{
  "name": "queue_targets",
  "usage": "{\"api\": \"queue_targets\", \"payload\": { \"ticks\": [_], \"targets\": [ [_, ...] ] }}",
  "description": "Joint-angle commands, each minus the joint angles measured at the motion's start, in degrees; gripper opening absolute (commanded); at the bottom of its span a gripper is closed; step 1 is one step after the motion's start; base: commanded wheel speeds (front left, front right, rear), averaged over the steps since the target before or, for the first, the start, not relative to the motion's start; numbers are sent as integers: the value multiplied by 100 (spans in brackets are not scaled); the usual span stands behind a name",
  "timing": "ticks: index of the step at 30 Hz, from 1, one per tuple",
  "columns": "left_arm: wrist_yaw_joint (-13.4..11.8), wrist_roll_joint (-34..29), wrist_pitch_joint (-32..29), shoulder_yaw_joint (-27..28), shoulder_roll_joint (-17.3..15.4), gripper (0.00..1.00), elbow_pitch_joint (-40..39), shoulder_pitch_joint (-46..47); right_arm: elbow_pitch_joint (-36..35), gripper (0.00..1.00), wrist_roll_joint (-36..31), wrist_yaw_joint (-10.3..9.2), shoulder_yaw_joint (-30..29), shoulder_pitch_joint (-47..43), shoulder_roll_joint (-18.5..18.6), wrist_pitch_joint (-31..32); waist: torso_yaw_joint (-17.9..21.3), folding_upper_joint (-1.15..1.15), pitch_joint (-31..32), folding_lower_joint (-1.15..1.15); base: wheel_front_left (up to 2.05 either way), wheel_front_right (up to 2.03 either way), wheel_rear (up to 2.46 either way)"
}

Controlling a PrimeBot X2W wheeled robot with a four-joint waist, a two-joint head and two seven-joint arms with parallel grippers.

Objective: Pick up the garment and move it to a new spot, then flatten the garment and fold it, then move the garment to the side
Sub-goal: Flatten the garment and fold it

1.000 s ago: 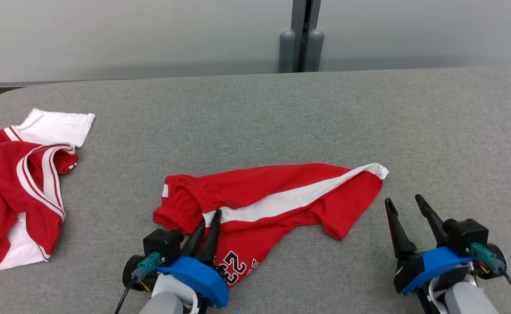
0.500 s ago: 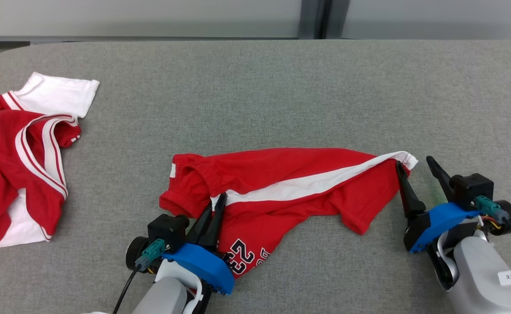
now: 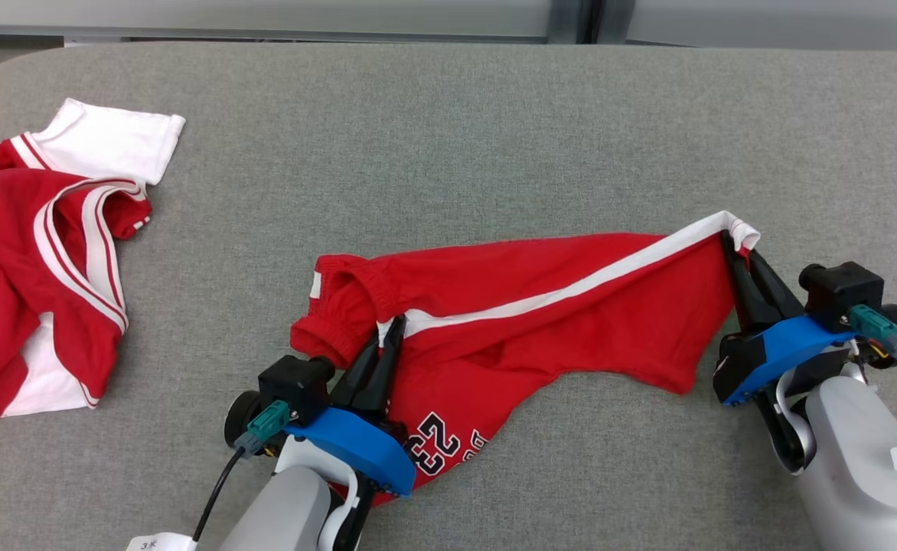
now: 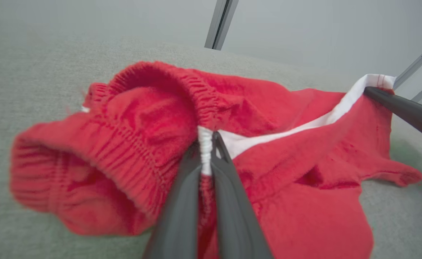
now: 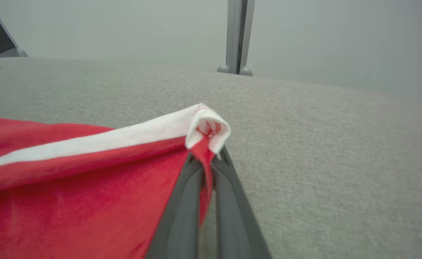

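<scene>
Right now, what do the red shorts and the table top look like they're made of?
The red shorts: soft matte knit, probably cotton or a cotton blend, judging by the slightly fuzzy nap, limp drape and gathered elastic waistband. The table top: grey woven or felt-like textile cover, matte, with a fine speckled weave. What lies beneath it cannot be told.

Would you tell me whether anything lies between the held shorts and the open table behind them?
Nothing visible does. The left end effector and right end effector are shut on the shorts, and the table behind them is bare. A red and white shirt lies far left, apart from them.
</scene>
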State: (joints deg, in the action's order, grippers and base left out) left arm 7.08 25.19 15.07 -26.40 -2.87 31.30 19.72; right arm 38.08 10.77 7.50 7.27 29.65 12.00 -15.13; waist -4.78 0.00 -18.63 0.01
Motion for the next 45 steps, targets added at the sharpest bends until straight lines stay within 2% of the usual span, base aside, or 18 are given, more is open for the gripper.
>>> {"api": "queue_targets", "payload": {
  "ticks": [1,12,21,24,28,32,37,45],
  "targets": [
    [-18,-50,16,70,-6,0,-57,77,-110,0,61,-2,-20,-126,38,-1,22,0,67,-1,0,0,0],
    [51,-308,15,294,-42,0,-863,690,-1459,0,433,-2,-47,-394,121,-1,82,0,917,-1,0,0,0],
    [43,810,-231,-304,-945,0,-1314,2037,-2419,0,923,-1,-81,-123,388,0,220,0,1594,-1,0,0,0],
    [44,1076,-391,-320,-1217,0,-1405,2371,-2553,0,1021,-1,-96,32,549,0,257,0,1645,-1,0,0,0],
    [43,1252,-571,-303,-1356,0,-1350,2817,-2468,0,1186,-2,-36,419,738,0,347,0,1444,-1,0,0,0],
    [43,1264,-620,-316,-1291,0,-1195,3221,-2263,0,1152,-2,139,896,920,0,401,0,1138,-1,0,0,0],
    [42,1255,-468,-263,-996,0,-625,4063,-1698,0,1000,-1,486,2005,1142,2,490,0,468,-1,0,0,0],
    [22,971,2,20,-539,0,437,5350,-1091,0,537,-1,335,3596,1061,1,619,0,-233,-1,0,0,0]
  ]
}}
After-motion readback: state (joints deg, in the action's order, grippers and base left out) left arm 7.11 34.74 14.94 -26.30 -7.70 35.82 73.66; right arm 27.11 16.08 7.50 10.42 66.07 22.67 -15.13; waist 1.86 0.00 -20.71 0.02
